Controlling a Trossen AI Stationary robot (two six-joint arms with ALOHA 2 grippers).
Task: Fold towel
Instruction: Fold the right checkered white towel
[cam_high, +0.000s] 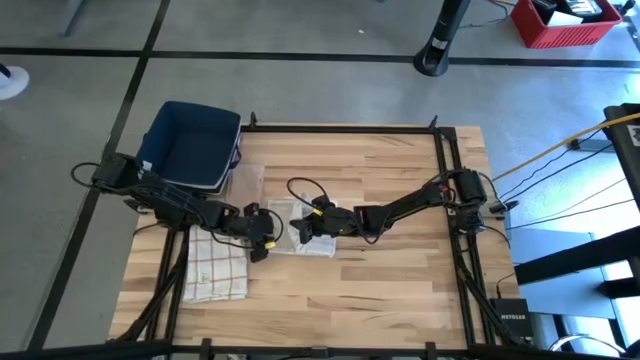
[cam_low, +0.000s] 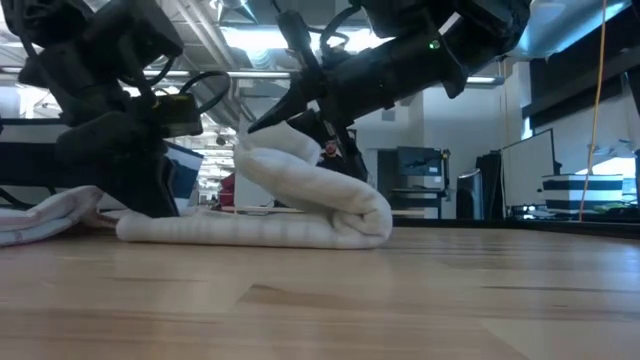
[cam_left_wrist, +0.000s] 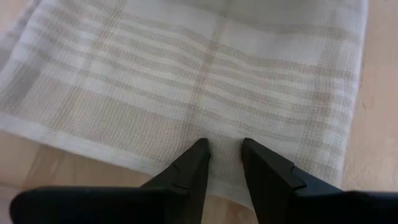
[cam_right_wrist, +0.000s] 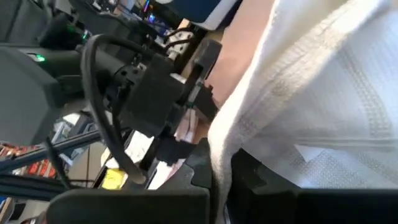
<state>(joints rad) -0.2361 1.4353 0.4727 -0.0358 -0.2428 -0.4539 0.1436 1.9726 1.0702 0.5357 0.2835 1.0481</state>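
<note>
Wooden tabletop (cam_high: 400, 250) in a big open workshop with a grey concrete floor, monitors and desks way off in the back, a red crate (cam_high: 560, 25) on the floor beyond the far edge. Biggest thing on the wood is a blue bin (cam_high: 190, 145) at the far left corner, then a checked towel (cam_high: 217, 265) lying flat near the left edge, and then the one that matters: the pale striped towel (cam_low: 300, 210) in the middle, between the two arms. From table height it's lying in a low flat strip with one layer rolled up and over itself at the end. The right gripper (cam_high: 305, 225) has its jaws pinched tight on a raised edge of that cloth, holding it up off the wood. The left gripper (cam_left_wrist: 222, 163) sits low at the towel's other side, jaws partway apart with the tips on the hem; can't tell if they actually have any fabric. What could go wrong, my guess: if the right arm pulls the fold across while the left isn't really pinning its edge, the whole thing just drags along the smooth wood and bunches up. The thin pinch could also slip, dropping the flap crooked.
</note>
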